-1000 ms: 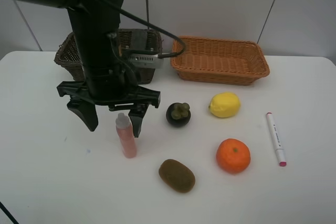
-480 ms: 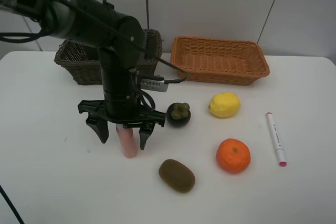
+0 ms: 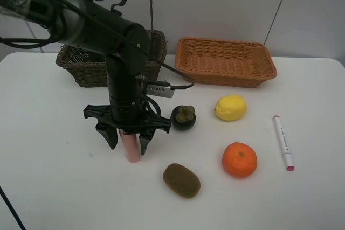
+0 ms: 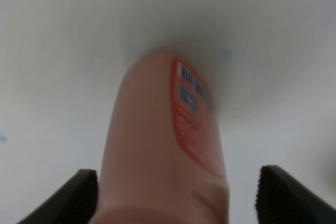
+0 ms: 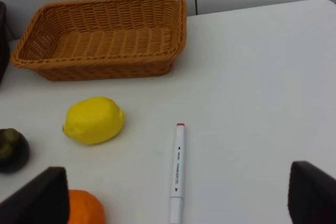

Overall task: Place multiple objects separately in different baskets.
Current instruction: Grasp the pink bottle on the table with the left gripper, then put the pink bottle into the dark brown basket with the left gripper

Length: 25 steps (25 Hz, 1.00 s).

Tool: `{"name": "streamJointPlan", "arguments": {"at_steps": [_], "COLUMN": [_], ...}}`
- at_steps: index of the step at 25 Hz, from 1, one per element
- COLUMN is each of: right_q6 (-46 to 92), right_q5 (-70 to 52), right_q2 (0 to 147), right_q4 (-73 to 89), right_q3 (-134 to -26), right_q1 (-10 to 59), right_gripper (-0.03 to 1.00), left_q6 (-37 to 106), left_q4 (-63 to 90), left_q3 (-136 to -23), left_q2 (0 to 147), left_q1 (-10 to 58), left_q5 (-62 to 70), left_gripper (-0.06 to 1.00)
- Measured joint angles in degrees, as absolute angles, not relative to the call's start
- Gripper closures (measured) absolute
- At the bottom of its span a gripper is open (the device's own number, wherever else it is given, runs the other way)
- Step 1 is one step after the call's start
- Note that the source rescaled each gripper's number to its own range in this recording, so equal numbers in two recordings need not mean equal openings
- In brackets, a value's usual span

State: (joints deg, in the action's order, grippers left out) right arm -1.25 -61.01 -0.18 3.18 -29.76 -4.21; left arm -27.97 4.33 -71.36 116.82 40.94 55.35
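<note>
Left tool [image 3: 129, 146] has narrowed around pink bottle [image 4: 157, 145] (upright).

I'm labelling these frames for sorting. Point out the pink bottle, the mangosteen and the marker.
pink bottle [image 4: 157, 145], left wrist view, on its body.
mangosteen [image 3: 182, 121], exterior high view, on its dark rind.
white marker [image 5: 177, 174], right wrist view, mid-barrel.

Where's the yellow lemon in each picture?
Exterior high: the lemon is right of centre, in front of the orange-tan basket.
Left wrist: not in it; only the pink bottle shows.
Right wrist: the lemon lies between that basket and the orange.
Shared landmark: the orange-tan basket.
</note>
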Motion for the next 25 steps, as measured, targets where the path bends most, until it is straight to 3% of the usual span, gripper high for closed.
{"name": "streamJointPlan", "arguments": {"at_steps": [2, 3, 9, 13, 19, 25], "right_q6": [-1.25, -1.25, -1.25, -1.25, -1.25, -1.25], "right_q5": [-61.01, -61.01, -61.01, -61.01, -61.01, -61.01], "right_q2": [-0.18, -0.18, -0.18, -0.18, -0.18, -0.18], "right_q4": [3.18, 3.24, 3.2, 3.2, 3.2, 3.2], "right_q3": [-29.76, -29.76, -29.76, -29.76, -29.76, -29.76], "right_q1": [-4.21, -4.21, -4.21, -4.21, -4.21, -4.21], "right_gripper": [-0.02, -0.02, -0.02, -0.02, -0.02, -0.02], "left_q6": [-27.69, -27.27, -23.53, -18.39, -13.86, -12.17], "left_q4": [4.63, 4.58, 4.24, 4.25, 4.32, 3.69], "left_q3": [-71.4, -71.47, -72.62, -79.95, -96.16, -110.11], "left_q2": [116.82, 116.82, 115.88, 111.83, 111.43, 121.17], "left_q1": [40.94, 40.94, 40.76, 38.82, 29.21, 18.19], "left_q5": [55.49, 55.49, 59.0, 63.67, 61.48, 55.51], "left_gripper": [0.91, 0.94, 0.94, 0.94, 0.94, 0.94]}}
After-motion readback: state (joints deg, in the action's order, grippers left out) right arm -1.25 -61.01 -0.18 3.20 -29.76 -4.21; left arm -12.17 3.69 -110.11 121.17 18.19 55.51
